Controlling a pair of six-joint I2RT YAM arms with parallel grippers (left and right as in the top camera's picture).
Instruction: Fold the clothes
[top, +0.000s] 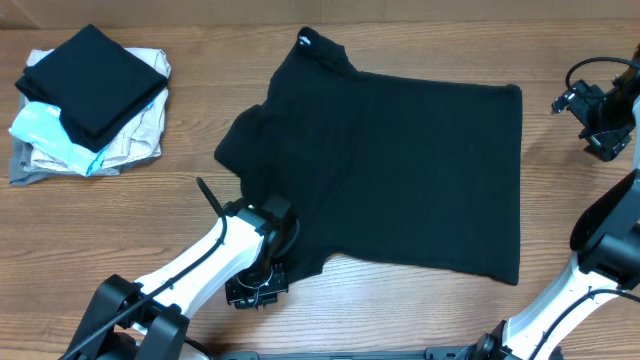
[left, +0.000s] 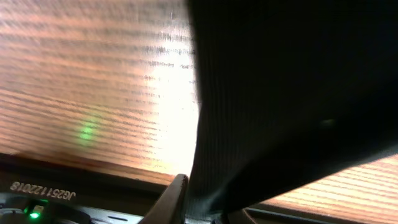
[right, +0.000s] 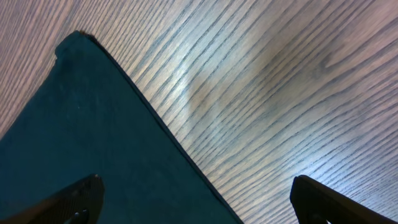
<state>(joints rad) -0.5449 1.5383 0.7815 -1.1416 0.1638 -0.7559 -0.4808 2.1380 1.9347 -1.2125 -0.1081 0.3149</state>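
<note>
Left fingers (left: 176, 198) pinch the black shirt (top: 400, 170) by its near edge, tenting it, apparently for a fold. Right fingers (right: 74, 199) hang spread and empty above a hem corner. The shirt otherwise lies flat mid-way across the counter (top: 420, 310).

There was one black shirt (top: 400, 170) on one wooden table (top: 120, 215). One stack (top: 90, 105) held four folded garments: one black piece (top: 95, 80), one light-blue piece (top: 40, 125), one beige piece (top: 140, 138) and one grey piece (top: 22, 170). Two robot arms were present, a left arm (top: 190, 265) and a right arm (top: 555, 300), carrying two grippers, the left gripper (top: 278, 258) and the right gripper (right: 193, 199). The shirt bore one small white tag (top: 304, 40).
</note>
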